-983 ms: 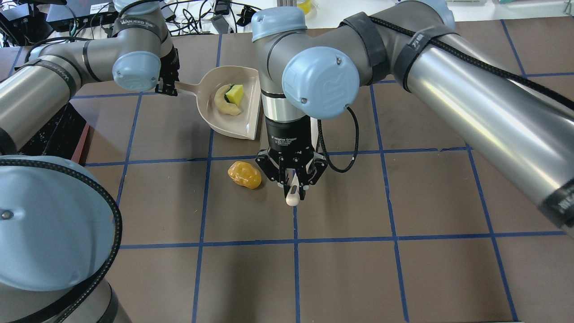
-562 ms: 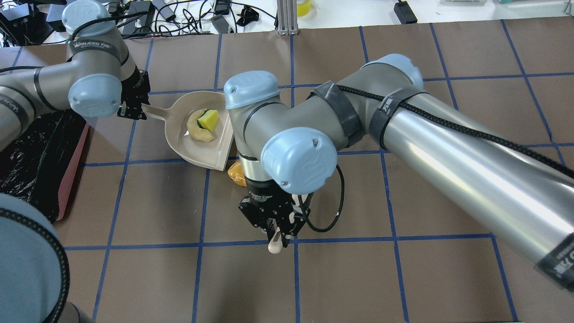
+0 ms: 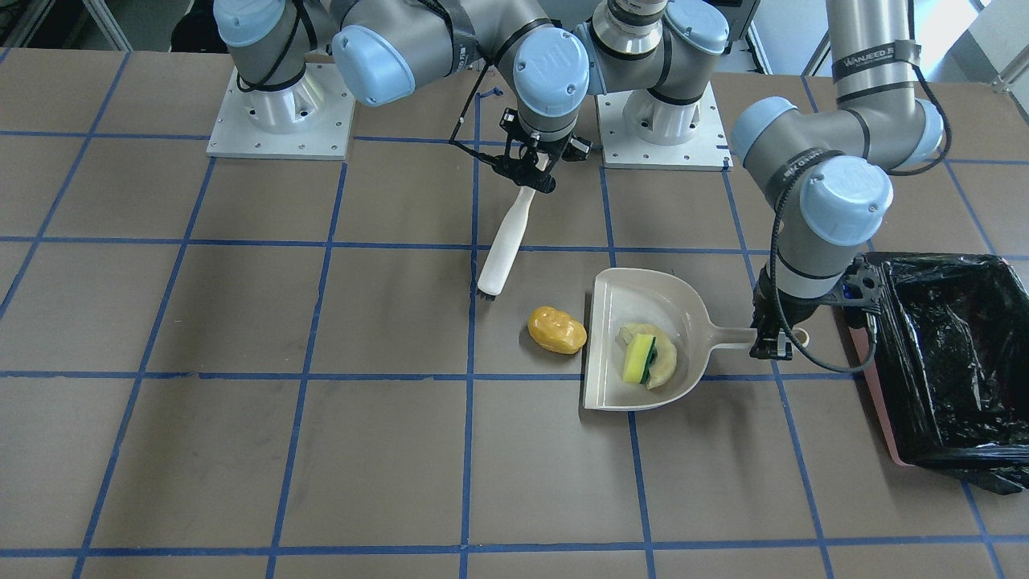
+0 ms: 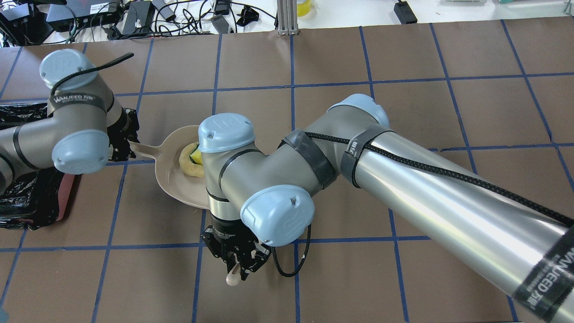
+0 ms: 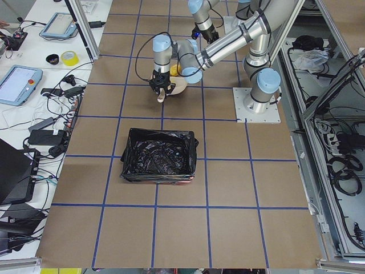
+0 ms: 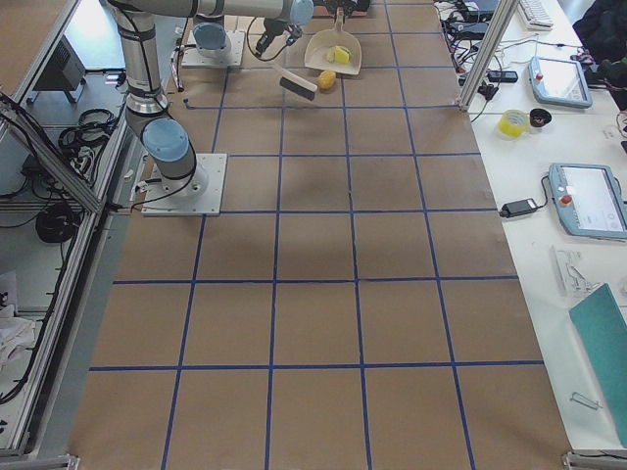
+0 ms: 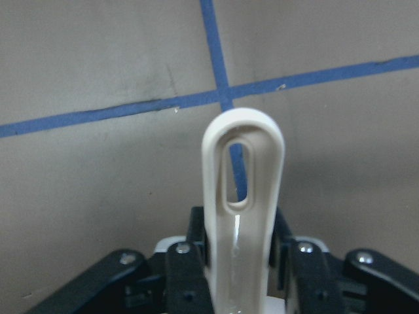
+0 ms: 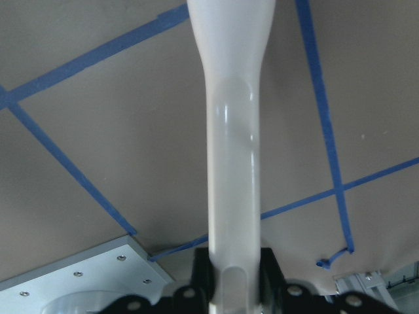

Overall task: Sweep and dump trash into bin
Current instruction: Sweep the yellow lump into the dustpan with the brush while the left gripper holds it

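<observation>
Step in hand: sweep in the last item. The glossy orange-yellow potato-like lump (image 3: 556, 330) lies on the table just beside the lip of the beige plastic dustpan (image 3: 619, 390). The pale beige crescent piece (image 3: 663, 366) and yellow-and-green sponge block (image 3: 638, 359) are already inside.

Right gripper (image 3: 530, 173) is clamped on the cream hand brush (image 3: 506, 233), bristles near the lump but apart. I'd land them behind it and use 1 straight stroke.

Left gripper (image 3: 768, 342) is clamped on the dustpan handle; keep the lip flat.

The pink bin with black bag liner (image 3: 900, 362) is just beyond.

The black arm strap (image 3: 868, 58) reads "WANJEED".

mouth of dustpan (image 3: 619, 299): orange-yellow lump (image 3: 556, 330) just outside the lip
hand brush (image 3: 505, 237) to lump: open table (image 3: 514, 318) gap
handle side: bin (image 3: 878, 402) close by
</observation>
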